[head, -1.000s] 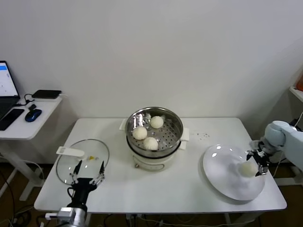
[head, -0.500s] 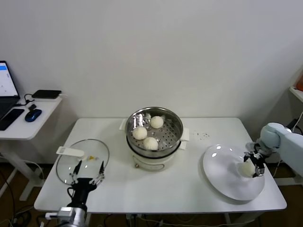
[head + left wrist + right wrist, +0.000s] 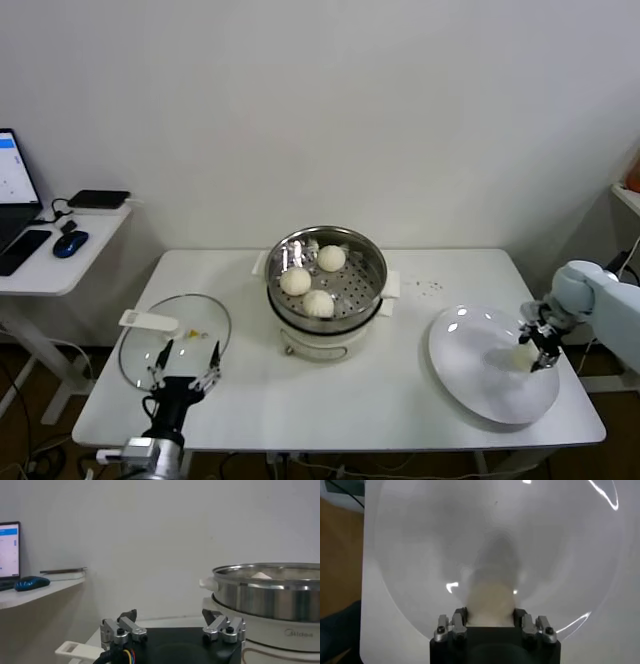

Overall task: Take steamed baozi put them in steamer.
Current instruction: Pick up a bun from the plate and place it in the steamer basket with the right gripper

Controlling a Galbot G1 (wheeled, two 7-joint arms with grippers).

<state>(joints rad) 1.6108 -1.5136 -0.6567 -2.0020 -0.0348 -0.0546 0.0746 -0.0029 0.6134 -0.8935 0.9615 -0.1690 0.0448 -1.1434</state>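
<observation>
My right gripper (image 3: 536, 350) is down over the white plate (image 3: 470, 385) at the right end of the table (image 3: 400, 400), and its fingers (image 3: 460, 620) are closed snugly on the last steamed baozi (image 3: 490, 602). In the right wrist view I see the bun pinched between the two fingertips, its cream dough filling the gap, with the plate's glossy surface spread out beneath it. From the head view I cannot tell whether the bun is touching the plate or just clear of it; it sits toward the plate's right side, close to the rim nearest the arm.

The steamer (image 3: 327, 285) stands at the middle of the table, well apart from the plate and to its left. Three buns (image 3: 318, 303) lie on its perforated tray, grouped toward the left half, leaving bare tray on the right. The shiny pot rests on its white base with a small handle showing on each side.

My left gripper (image 3: 183, 365) is parked near the table's front left corner, fingers spread apart and holding nothing. It hovers at the near edge of the glass lid (image 3: 175, 340), which lies flat on the table with its white handle pointing left. In the left wrist view the steamer's steel wall (image 3: 270, 597) rises just beyond the open fingers.

A side desk (image 3: 60, 250) with a mouse and a laptop stands off to the left.
</observation>
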